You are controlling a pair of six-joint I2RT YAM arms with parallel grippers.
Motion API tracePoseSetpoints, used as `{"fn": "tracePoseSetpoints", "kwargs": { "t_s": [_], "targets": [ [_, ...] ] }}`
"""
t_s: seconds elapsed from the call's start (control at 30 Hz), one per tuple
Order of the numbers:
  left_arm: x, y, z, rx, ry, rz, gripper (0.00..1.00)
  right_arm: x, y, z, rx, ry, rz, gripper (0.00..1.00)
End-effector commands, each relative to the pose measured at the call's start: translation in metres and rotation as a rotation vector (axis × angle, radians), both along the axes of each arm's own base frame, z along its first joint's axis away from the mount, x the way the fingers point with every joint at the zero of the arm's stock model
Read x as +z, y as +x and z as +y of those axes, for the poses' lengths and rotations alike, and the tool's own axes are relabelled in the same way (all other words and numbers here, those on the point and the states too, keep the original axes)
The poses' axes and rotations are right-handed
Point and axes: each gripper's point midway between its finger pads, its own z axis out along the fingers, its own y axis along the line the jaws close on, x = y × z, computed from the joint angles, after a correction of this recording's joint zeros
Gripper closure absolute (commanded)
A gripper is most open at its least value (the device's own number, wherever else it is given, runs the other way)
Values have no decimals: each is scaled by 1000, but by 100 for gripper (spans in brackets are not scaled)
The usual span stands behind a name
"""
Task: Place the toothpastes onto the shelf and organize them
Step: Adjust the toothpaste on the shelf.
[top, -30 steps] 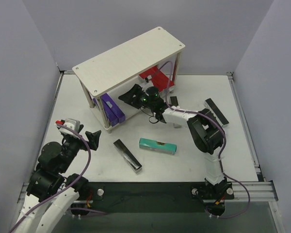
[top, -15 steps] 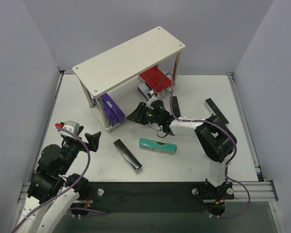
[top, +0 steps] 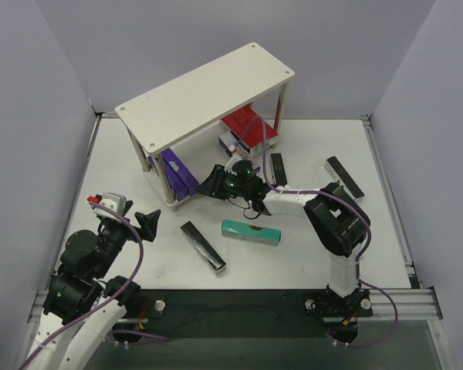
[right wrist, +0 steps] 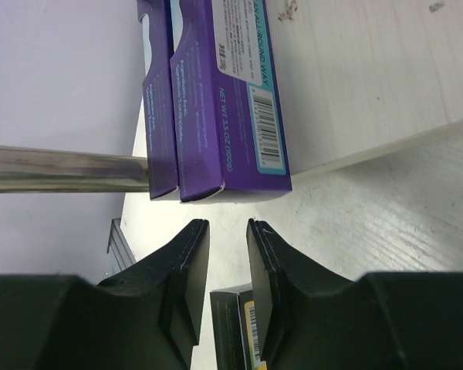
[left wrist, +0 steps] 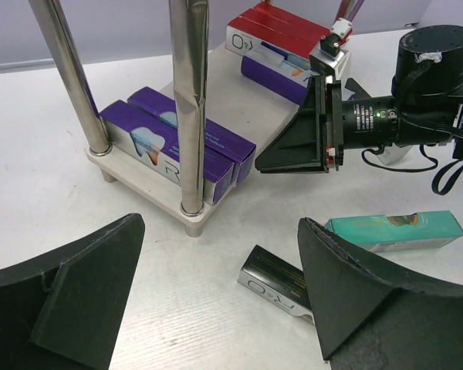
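Right tool (top: 214,183) sits mid-frame in the overhead view, its fingers (right wrist: 187,254) pressed nearly together with only a thin slit between them and nothing in it. Its tips point at the printed ends of two purple toothpaste cartons (right wrist: 231,92) that lie side by side on the lower board of the shelf (top: 208,92), beside a metal rod leg (right wrist: 62,173). Red cartons (top: 247,127) lie on the same board, further toward the upper right. Left tool (top: 148,221), at lower left, is spread wide and holds nothing. On the white tabletop (top: 309,262) below the shelf lie a teal carton (top: 251,231) and, to its left, a black carton (top: 202,247) set at a slant. Two more black cartons (top: 277,168) (top: 344,177) lie toward the right of the frame.
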Motion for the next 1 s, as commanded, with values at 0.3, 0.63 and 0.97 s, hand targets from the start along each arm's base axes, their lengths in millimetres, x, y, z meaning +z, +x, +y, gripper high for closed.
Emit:
{"fn": "tracePoseSetpoints", "kwargs": {
  "t_s": [0.3, 0.63, 0.97],
  "targets": [
    [9, 0, 2, 4, -1, -29, 8, 27, 11, 14, 21, 23, -89, 72],
    [8, 1, 1, 2, 5, -35, 8, 27, 21, 18, 17, 11, -98, 73],
    [7, 0, 1, 1, 6, -35, 8, 30, 24, 23, 18, 25, -100, 73]
  ]
}}
